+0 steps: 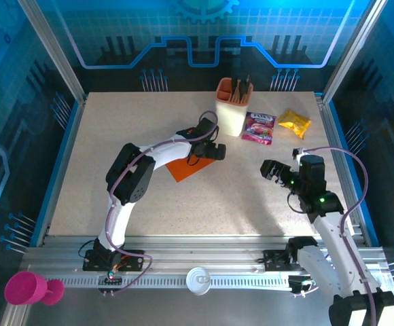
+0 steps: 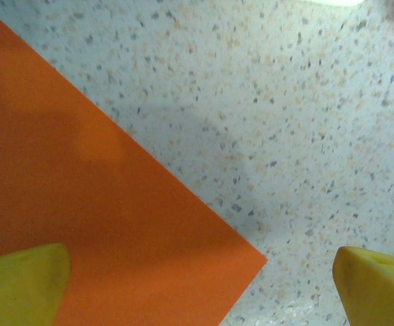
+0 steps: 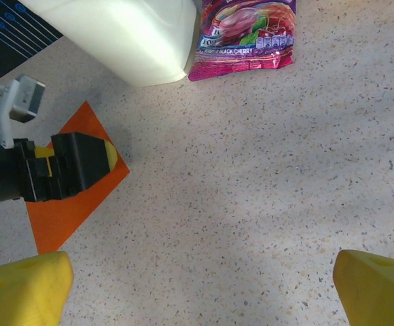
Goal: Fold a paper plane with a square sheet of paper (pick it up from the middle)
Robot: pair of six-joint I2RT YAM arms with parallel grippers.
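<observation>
The square sheet of paper (image 1: 183, 170) is bright orange and lies flat on the speckled table, left of centre. My left gripper (image 1: 210, 151) hovers open over the sheet's right corner. In the left wrist view the sheet (image 2: 81, 204) covers the left half, and one yellow fingertip (image 2: 20, 285) is over it while the other (image 2: 377, 285) is over bare table. My right gripper (image 1: 273, 170) is open above bare table to the right, well apart from the sheet (image 3: 68, 214). Between its fingers (image 3: 30, 292) there is nothing. The paper plane is out of view.
A peach holder cup (image 1: 232, 107) stands at the back, just beyond the left gripper. A purple snack packet (image 1: 259, 128) and a yellow one (image 1: 294, 123) lie to its right. A pink cup (image 1: 27, 288) and a white roll (image 1: 198, 280) sit on the near rail.
</observation>
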